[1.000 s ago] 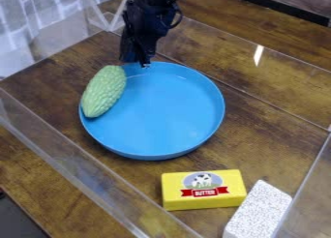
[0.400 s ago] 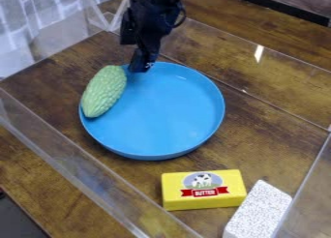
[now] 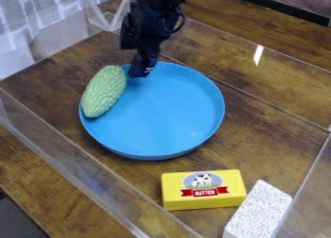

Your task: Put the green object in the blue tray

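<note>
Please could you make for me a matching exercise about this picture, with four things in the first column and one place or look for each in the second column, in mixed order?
Things
1. green object
2. blue tray
3. yellow butter box
4. gripper

Places or looks
A. in the lower part of the picture, with a cow on its label
B. dark, at the far rim of the round dish
C. oval and bumpy, at the left side of the round dish
D. round and wide, with a raised rim

Right pairs: 1-C, 2-D, 3-A, 4-B
</note>
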You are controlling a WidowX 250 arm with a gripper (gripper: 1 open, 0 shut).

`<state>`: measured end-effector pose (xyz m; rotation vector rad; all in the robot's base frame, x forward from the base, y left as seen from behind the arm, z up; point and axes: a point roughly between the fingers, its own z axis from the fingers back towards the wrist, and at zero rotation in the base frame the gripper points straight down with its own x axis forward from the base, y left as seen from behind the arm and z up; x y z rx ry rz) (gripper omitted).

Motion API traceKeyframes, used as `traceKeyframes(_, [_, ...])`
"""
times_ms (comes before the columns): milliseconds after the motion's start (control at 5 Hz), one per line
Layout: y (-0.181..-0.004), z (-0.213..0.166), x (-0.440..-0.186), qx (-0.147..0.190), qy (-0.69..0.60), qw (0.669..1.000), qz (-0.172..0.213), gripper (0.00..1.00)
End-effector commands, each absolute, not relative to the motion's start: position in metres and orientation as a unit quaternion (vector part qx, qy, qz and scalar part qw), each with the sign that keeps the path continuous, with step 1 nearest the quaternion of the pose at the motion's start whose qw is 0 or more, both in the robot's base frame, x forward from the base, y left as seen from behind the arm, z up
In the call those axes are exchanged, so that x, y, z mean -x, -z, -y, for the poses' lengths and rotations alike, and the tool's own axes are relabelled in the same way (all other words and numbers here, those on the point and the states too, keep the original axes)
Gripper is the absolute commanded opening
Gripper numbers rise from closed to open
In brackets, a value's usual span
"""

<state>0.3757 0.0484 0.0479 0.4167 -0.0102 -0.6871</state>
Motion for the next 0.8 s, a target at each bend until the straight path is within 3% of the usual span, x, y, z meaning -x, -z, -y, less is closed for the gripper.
traceKeyframes(0, [-0.083,-0.054,-0.381,-0.217,0.319,0.921,0.054,1.00])
traceKeyframes(600, [-0.067,-0.058,-0.379,-0.210,0.313,0.925,0.051,1.00])
